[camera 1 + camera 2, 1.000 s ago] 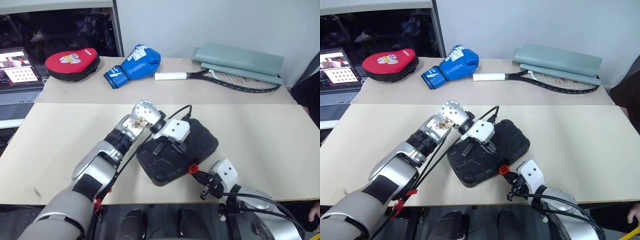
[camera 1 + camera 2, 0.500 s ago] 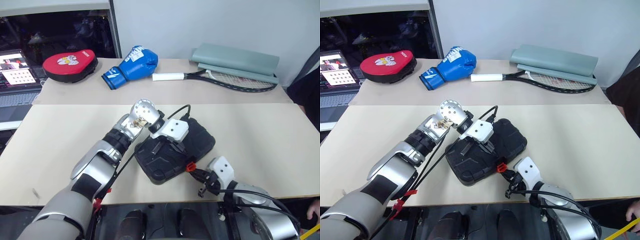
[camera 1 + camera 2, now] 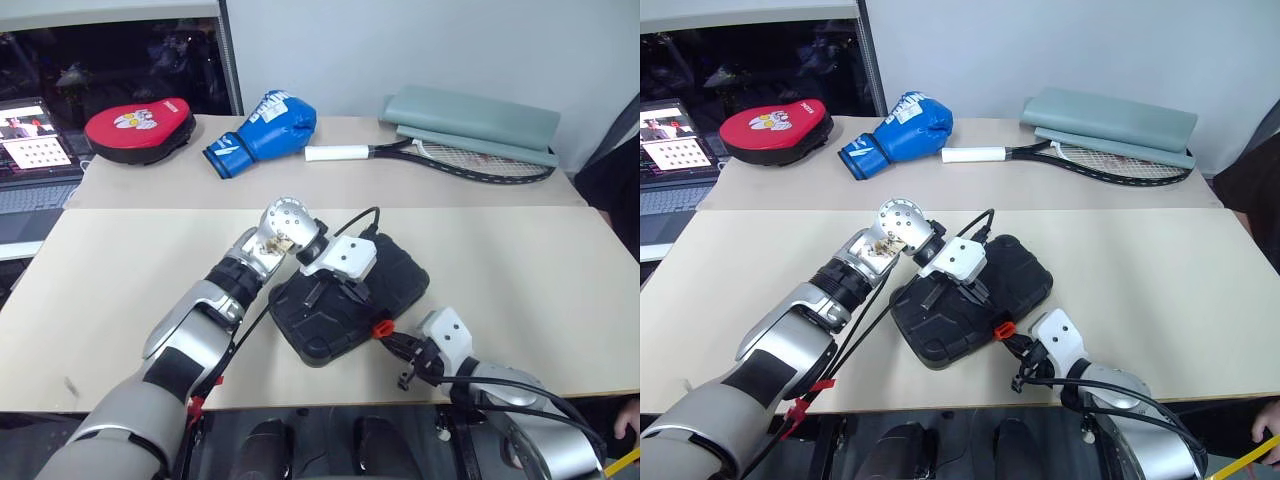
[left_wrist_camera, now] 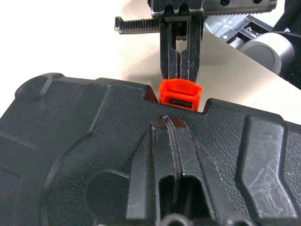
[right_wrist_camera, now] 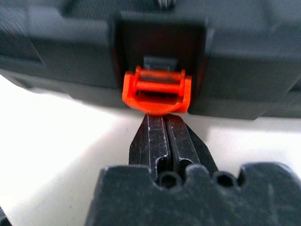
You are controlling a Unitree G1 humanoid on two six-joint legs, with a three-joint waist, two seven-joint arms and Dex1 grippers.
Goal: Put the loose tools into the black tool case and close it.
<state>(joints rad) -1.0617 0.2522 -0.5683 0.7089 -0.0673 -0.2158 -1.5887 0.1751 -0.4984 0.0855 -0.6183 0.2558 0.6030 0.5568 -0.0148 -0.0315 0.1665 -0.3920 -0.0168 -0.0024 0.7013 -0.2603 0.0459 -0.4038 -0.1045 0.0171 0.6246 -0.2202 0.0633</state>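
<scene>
Two tables are filling the head views, and the near table [image 3: 520, 270] is carrying the black tool case [image 3: 395, 290] at the centre of the frame, lid down, no loose tools showing around it. On the far table [image 3: 330, 185], across the upper part of the frame, a red pad [image 3: 140, 125], a blue boxing glove [image 3: 265, 125] and a racket [image 3: 440, 155] are lying well apart from the work.

Judging from this, the step in hand is snapping the orange latch [image 4: 180, 93] home. The left gripper [image 3: 335, 292] is resting on the lid with its fingers together, holding nothing, and seems to be pinning the case down. It is worth keeping that pressure square over the lid so the case is not sliding or tipping while the latch is being pushed.

At the lower right of the case, the right gripper [image 5: 164, 136] is pointing straight at the latch, fingers pressed together into one blunt tip, empty, and touching or just short of the latch's lower edge. Since the latch is looking swung out and not yet flush, the push should probably be going in centred and slightly upward, slowly, so the tip is not skidding off onto the table.
</scene>
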